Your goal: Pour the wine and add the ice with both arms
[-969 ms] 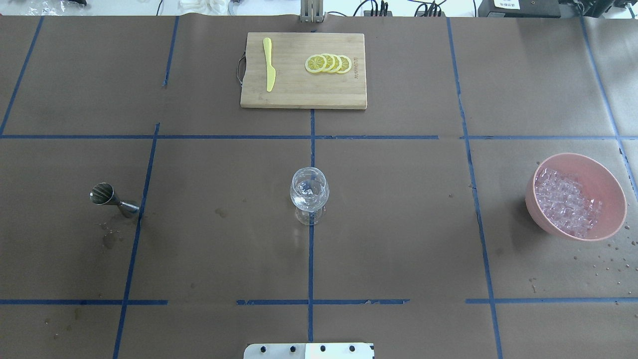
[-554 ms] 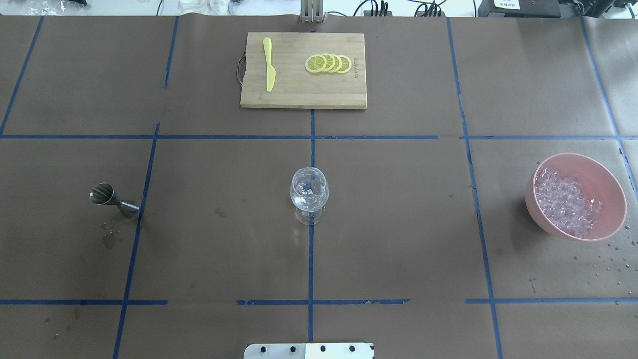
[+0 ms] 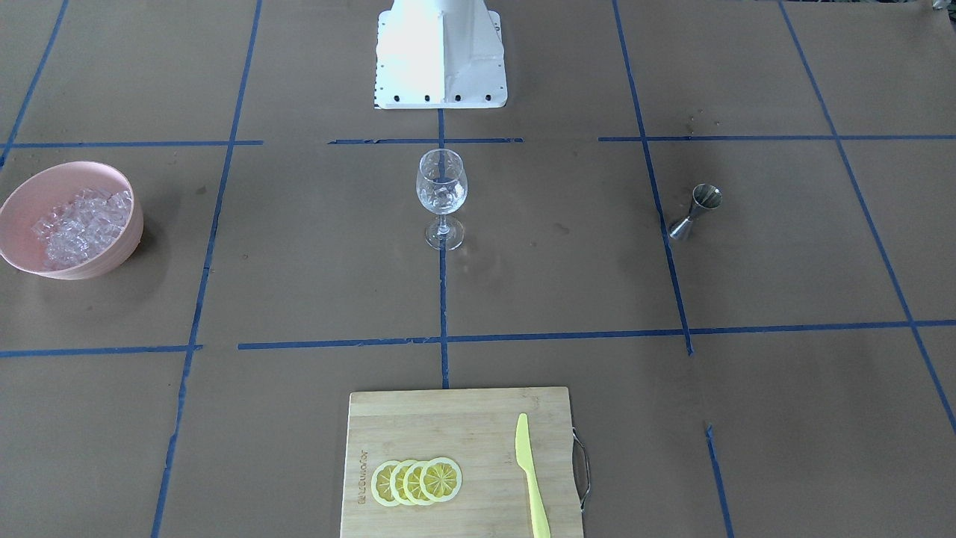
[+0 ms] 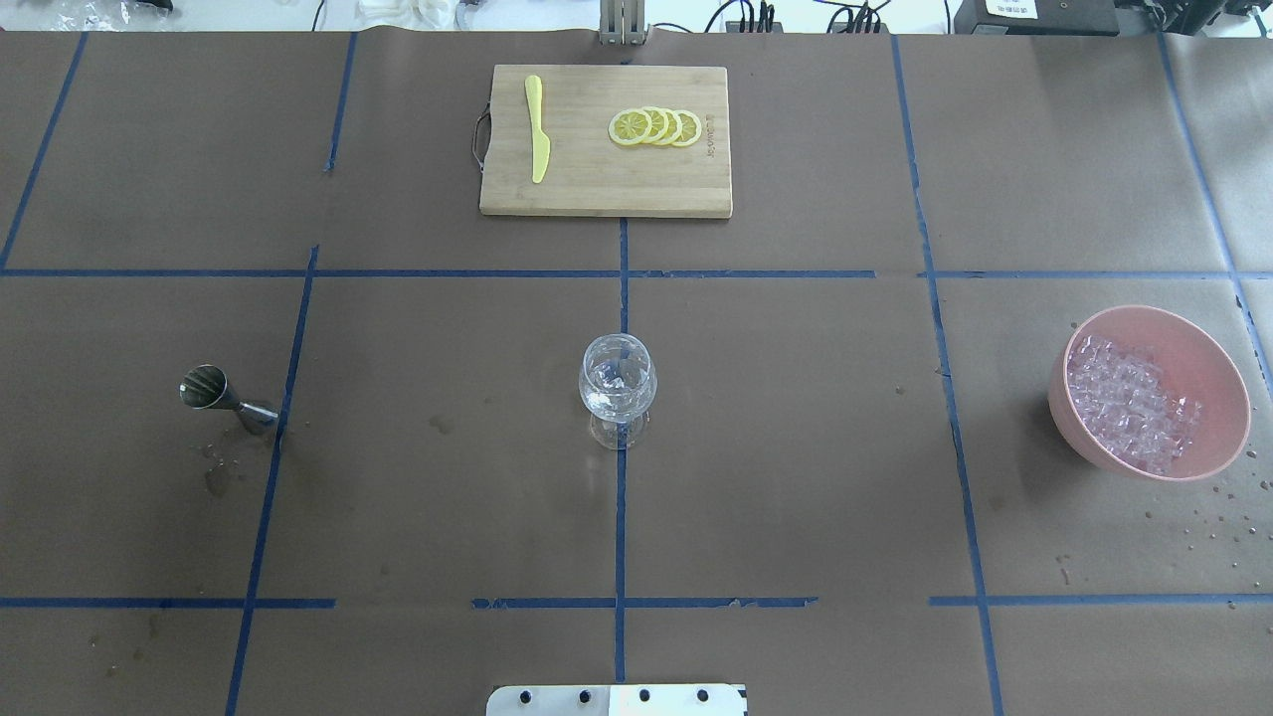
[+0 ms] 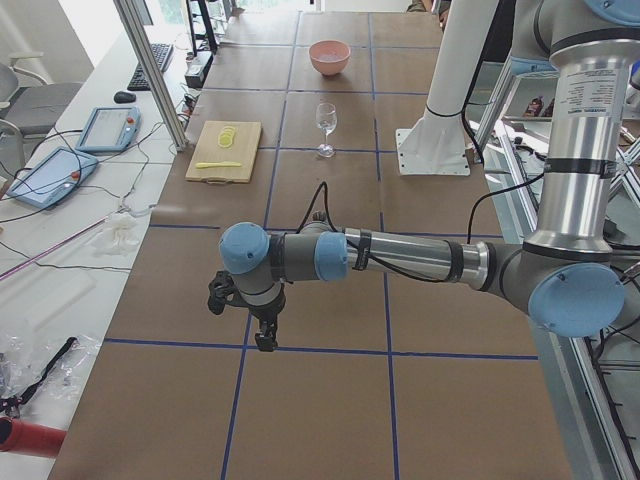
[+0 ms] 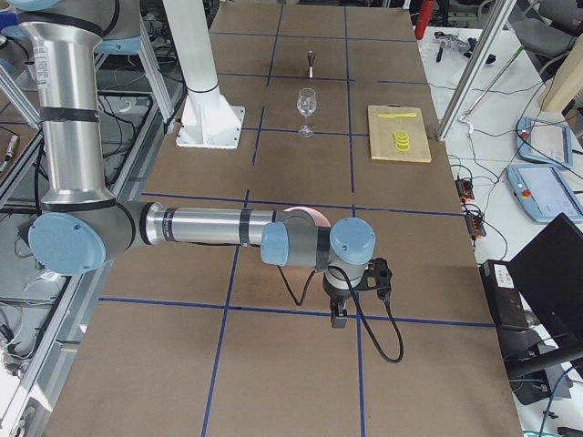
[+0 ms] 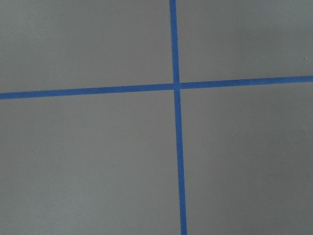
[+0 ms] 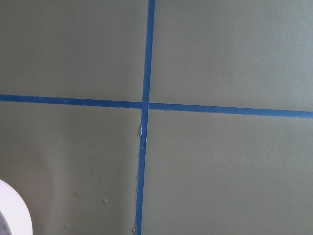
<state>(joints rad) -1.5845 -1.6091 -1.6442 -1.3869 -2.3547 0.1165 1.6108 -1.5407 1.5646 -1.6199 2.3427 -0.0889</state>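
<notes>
A clear stemmed wine glass (image 4: 618,383) stands at the table's middle, with some ice cubes inside; it also shows in the front view (image 3: 441,187). The ice (image 4: 1129,403) lies piled in a pink bowl (image 4: 1208,358) at the right. A steel jigger (image 4: 224,396) stands at the left. Both arms are outside the overhead and front views. My left gripper (image 5: 262,340) hangs over bare table far from the glass, and so does my right gripper (image 6: 337,317). I cannot tell whether either is open or shut. The wrist views show paper and blue tape, and the right one also the edge of the bowl.
A wooden cutting board (image 4: 607,189) at the far middle holds a yellow knife (image 4: 537,129) and several lemon slices (image 4: 656,126). Water drops speckle the paper by the bowl. The white robot base (image 3: 441,52) stands in front of the glass.
</notes>
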